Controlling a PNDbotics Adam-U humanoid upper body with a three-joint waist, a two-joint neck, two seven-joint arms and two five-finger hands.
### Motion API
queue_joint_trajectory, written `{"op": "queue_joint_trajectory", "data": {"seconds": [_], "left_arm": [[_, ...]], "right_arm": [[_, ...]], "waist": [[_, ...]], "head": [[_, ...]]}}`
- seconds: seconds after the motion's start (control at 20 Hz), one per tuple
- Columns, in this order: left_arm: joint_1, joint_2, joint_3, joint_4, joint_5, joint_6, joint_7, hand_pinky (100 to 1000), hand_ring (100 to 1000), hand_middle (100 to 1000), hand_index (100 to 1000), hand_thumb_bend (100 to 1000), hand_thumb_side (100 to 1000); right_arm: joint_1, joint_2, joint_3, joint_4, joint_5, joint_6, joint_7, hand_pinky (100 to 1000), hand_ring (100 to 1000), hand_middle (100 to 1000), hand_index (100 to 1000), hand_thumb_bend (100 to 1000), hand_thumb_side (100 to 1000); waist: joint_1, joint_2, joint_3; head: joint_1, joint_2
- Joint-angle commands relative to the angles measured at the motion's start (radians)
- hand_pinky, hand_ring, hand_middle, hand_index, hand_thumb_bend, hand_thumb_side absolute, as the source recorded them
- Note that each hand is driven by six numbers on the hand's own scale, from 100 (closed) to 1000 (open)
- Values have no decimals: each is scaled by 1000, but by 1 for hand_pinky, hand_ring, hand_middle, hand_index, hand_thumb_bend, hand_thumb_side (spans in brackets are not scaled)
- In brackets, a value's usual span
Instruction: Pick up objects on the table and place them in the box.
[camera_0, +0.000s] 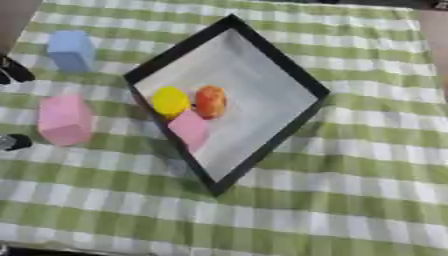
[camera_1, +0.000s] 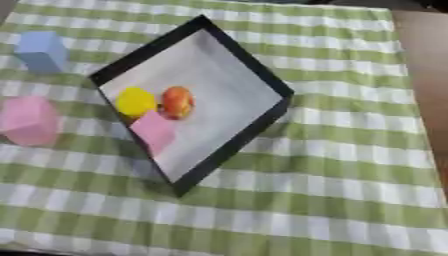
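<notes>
Green-and-white checked cloth (camera_0: 350, 200) covers the whole surface, with bare brown wood showing only at the far right edge in the right eye view. Largest on it is the box (camera_0: 289, 67), a shallow black-rimmed tray with a pale grey floor, turned so one corner points at the robot; judging by the task, it sits in the middle so either arm can reach it. Of the robot, only dark bits show at the left border of the left eye view, at about mid-height; they are probably part of the left hand (camera_0: 12, 70), but I cannot tell whether its fingers are straight or curled, and the right hand appears in no view. Just to the right of those dark bits, outside the box, stands a pink block (camera_0: 63, 120), and beyond it, farther from the robot, a light blue block (camera_0: 70, 50); both remain on the cloth and are likely the next things to be lifted. Well to the right of the hand, inside the box against its left wall, lie a smaller pink block (camera_0: 189, 129), a yellow ball (camera_0: 170, 101) and an orange ball (camera_0: 210, 101), close together, the two balls side by side and seemingly touching, already put away.
</notes>
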Motion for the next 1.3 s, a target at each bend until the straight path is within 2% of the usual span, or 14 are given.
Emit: {"op": "queue_joint_trajectory", "data": {"seconds": [0.05,0.4,0.7,1.05,1.3], "left_arm": [[-42,9,-18,8,3,3,-10,932,837,782,847,644,142],[-146,-45,-89,72,-88,-10,-73,941,852,799,859,673,158],[-212,-97,-145,187,-169,-33,-135,938,855,806,860,686,151],[-287,-182,-217,349,-235,-97,-173,935,861,817,865,703,138],[-306,-215,-236,414,-272,-142,-184,915,847,802,855,678,106]], "right_arm": [[-9,-15,-8,-17,-3,4,-3,816,670,683,797,411,311],[-12,-12,-5,-17,-6,6,-3,815,668,682,796,412,311],[-9,-9,-5,-17,-8,9,-7,814,667,681,796,412,313],[-7,-4,-3,-17,-12,13,-10,814,665,680,794,413,313],[-5,-1,-3,-17,-16,14,-14,814,665,679,788,413,314]], "waist": [[11,-36,-1],[12,-36,-6],[14,-34,-7],[11,-33,-8],[9,-31,-9]], "head": [[5,5],[17,5],[18,5],[12,5],[12,5]]}}
